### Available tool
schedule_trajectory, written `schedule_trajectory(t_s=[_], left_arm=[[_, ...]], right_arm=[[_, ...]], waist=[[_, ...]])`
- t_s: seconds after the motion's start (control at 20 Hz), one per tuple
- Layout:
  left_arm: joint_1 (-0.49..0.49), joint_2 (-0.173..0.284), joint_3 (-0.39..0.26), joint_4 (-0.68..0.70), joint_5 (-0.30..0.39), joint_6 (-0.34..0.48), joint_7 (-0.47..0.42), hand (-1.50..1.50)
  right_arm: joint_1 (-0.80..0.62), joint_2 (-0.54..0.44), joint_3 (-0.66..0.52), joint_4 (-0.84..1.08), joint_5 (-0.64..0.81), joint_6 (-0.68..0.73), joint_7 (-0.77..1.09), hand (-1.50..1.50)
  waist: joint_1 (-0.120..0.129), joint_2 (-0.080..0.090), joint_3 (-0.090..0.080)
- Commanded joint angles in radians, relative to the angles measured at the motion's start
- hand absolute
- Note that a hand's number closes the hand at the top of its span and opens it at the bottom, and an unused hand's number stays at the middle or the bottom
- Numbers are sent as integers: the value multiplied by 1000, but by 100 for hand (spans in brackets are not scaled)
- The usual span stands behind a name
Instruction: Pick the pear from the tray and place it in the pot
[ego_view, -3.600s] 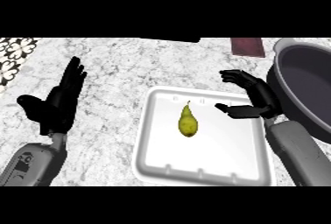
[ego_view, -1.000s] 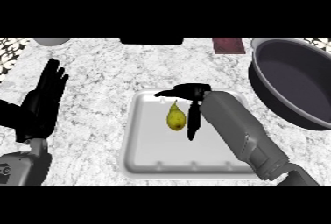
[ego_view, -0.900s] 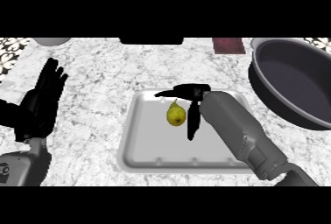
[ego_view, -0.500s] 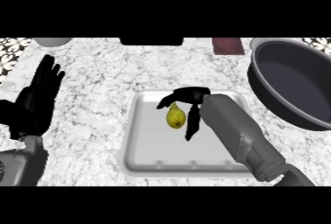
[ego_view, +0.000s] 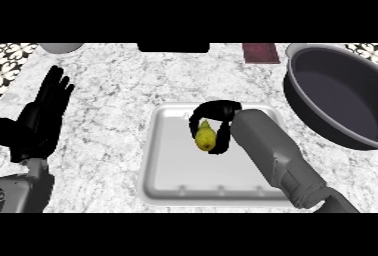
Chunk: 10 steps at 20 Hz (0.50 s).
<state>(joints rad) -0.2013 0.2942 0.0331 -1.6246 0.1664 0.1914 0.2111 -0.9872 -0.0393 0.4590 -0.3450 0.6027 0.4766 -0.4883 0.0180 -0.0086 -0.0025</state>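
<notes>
— Where's the pear (ego_view: 204, 139) right now?

— On the white tray (ego_view: 173, 170), toward its far end, with the right hand (ego_view: 215, 116) arched over it. The fingers curl down around its top and sides, so I'd say the hand is closed on the fruit — though I can't tell whether it has left the tray floor.

— And the other one?

— The left hand (ego_view: 46, 116) rests at the left edge, fingers straight and up, holding nothing.

— How do you reckon the pear will handle?

— Light, I'd guess, and stiff enough not to squash, but smooth-skinned and tapered. A hold on the narrow neck could let it slide out; around the broad belly seems safer. From here the fingers look wrapped nearer the upper half.

— Far to go?

— The dark pot (ego_view: 336, 95) sits on the marbled tabletop (ego_view: 118, 85) to the right of the tray, close by, mouth wide open. It looks an easy target.
</notes>
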Motion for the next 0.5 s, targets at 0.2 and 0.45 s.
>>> schedule_trajectory(t_s=[0.2,0.45], left_arm=[[60,29,71,10,1,26,13,0],[80,31,93,4,-4,47,10,0]], right_arm=[[283,-141,187,-277,159,-157,-100,150],[450,-266,227,-467,190,-275,-157,150]], waist=[[-128,-42,0],[-179,-50,0]])
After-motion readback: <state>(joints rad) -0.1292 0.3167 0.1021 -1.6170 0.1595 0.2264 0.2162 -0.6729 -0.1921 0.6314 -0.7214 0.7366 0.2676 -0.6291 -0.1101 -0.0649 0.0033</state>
